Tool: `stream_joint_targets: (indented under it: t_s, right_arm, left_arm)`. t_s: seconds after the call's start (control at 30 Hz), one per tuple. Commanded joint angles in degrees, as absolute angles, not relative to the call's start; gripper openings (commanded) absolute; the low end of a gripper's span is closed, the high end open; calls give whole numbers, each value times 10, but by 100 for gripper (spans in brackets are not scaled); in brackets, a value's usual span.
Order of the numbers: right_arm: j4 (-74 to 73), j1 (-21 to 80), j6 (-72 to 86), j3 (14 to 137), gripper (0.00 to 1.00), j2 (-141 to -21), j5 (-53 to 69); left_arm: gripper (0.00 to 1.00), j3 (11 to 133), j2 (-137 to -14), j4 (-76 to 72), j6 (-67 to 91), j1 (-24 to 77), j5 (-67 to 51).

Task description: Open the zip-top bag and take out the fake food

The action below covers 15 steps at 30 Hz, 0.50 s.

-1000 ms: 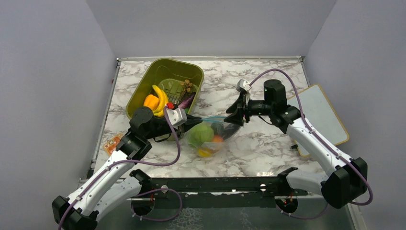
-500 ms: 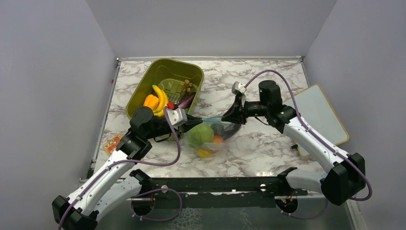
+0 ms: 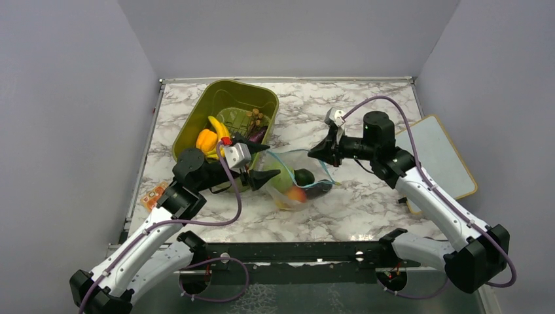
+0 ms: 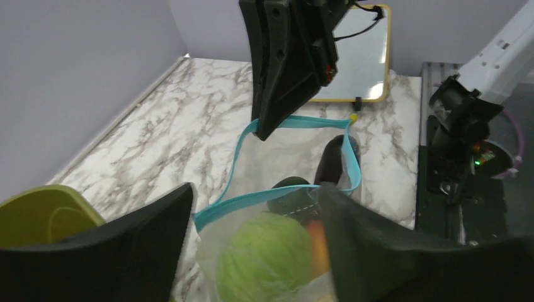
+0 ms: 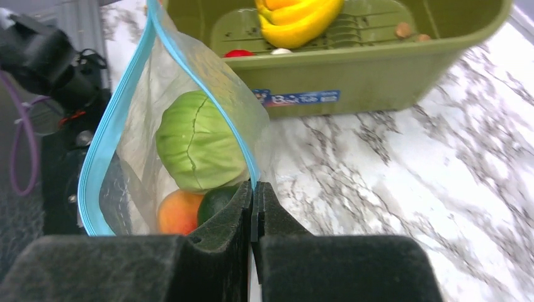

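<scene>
The zip-top bag [image 3: 298, 175] lies mid-table, clear with a teal zipper strip [image 4: 271, 196], its mouth gaping open. Inside is fake food: a light green cabbage [image 5: 198, 141], a peach-orange fruit [image 5: 176, 214] and a dark piece [image 3: 304, 176]. My right gripper [image 3: 314, 154] is shut on the bag's zipper edge [image 5: 252, 179], holding that side up. My left gripper [image 3: 273, 161] stands open at the bag's left side. In the left wrist view its fingers [image 4: 94, 251] flank the bag and cabbage [image 4: 271, 258] without pinching them.
A green bin [image 3: 226, 88] at the back left holds a banana bunch [image 3: 219, 134], an orange pepper [image 3: 206, 139] and small items. A yellow-framed white board [image 3: 438, 154] lies at the right edge. A small orange card [image 3: 155, 194] sits at the left edge.
My left gripper has opened and let go of the bag's zipper. The right gripper has shut on the opposite edge, and the bag has shifted right with its mouth spread wider.
</scene>
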<state>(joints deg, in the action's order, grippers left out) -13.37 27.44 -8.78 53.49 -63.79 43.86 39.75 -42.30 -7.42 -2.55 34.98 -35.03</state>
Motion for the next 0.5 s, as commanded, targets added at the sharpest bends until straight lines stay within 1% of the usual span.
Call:
stream_joint_targets:
  t_s: [0.0,0.03,0.23,0.37,0.47]
  right_arm:
    - [-148,277,-74,559,1,-616,320]
    - [-156,276,-71,564,1,-615,299]
    - [-205,276,-25,615,1,-624,147]
    - [-225,276,12,642,1,-626,71]
    - [-230,276,24,650,1,-625,61]
  left_arm:
    - [97,419,-432,-106,47,349,-282]
    - [99,426,-437,-101,63,349,-261]
    - [99,492,-490,-31,163,349,-147]
    - [99,539,-541,17,220,349,-136]
    - [99,571,-586,53,270,349,-152]
